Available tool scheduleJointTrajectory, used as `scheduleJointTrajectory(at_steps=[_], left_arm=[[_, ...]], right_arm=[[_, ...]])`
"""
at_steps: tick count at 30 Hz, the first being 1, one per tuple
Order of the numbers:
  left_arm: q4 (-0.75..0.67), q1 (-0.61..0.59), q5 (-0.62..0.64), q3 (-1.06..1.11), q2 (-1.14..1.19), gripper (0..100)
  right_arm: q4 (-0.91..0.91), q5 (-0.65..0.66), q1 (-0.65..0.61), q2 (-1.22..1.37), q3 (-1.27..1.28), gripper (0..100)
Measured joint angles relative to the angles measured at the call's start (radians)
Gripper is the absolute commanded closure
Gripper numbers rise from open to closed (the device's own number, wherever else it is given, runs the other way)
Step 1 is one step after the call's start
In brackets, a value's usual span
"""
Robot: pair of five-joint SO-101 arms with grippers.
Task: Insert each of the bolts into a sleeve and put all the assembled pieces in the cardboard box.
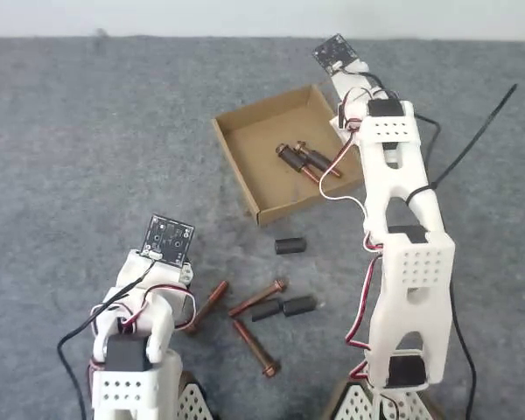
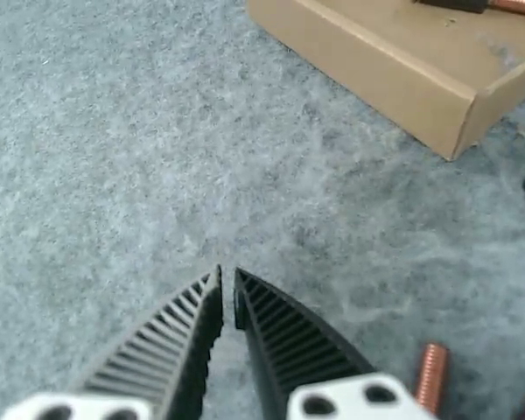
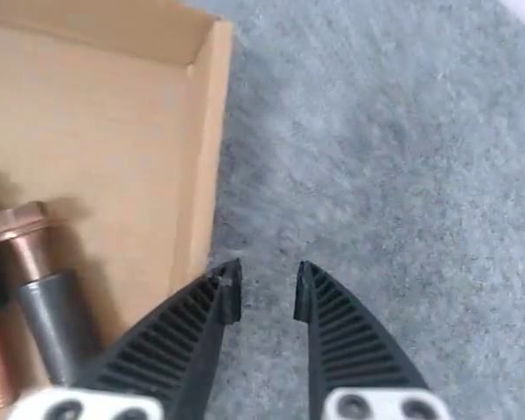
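- Two white arms are being shown side by side at the grey table (image 1: 87, 131), with the cardboard box (image 1: 261, 140) lying open-topped on the far side.
- Two assembled pieces (image 1: 304, 160), copper bolts seated in dark sleeves, are being shown lying side by side on the box floor, toward the right arm's side.
- The right pincer (image 3: 269, 284) is being held with its tips apart and nothing between them. One tip is over the edge of the box wall and the other over the table just outside the box.
- The left pincer (image 2: 227, 293) is being held with its toothed tips all but together and nothing gripped, low over bare table, with a corner of the box ahead.
- Three loose bolts (image 1: 256, 298) are being shown lying on the table near the arms' bases, one of them just beside the left arm (image 1: 136, 350).
- Three loose sleeves (image 1: 290, 246) are being shown on the table. One is lying alone just in front of the box, and two are lying close together beside the loose bolts.
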Motion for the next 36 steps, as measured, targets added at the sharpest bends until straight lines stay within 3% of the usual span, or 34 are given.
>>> scheduleJointTrajectory(at_steps=[6,25,36], left_arm=[[0.000,0.000,0.000,0.000,0.000,98],[0.000,0.000,0.000,0.000,0.000,98],[0.000,0.000,0.000,0.000,0.000,98]], right_arm=[[0.000,-0.002,0.000,0.015,-0.012,99.4],[0.279,0.000,-0.023,-0.092,-0.009,90.5],[0.298,0.000,-0.025,-0.054,-0.009,94.2]])
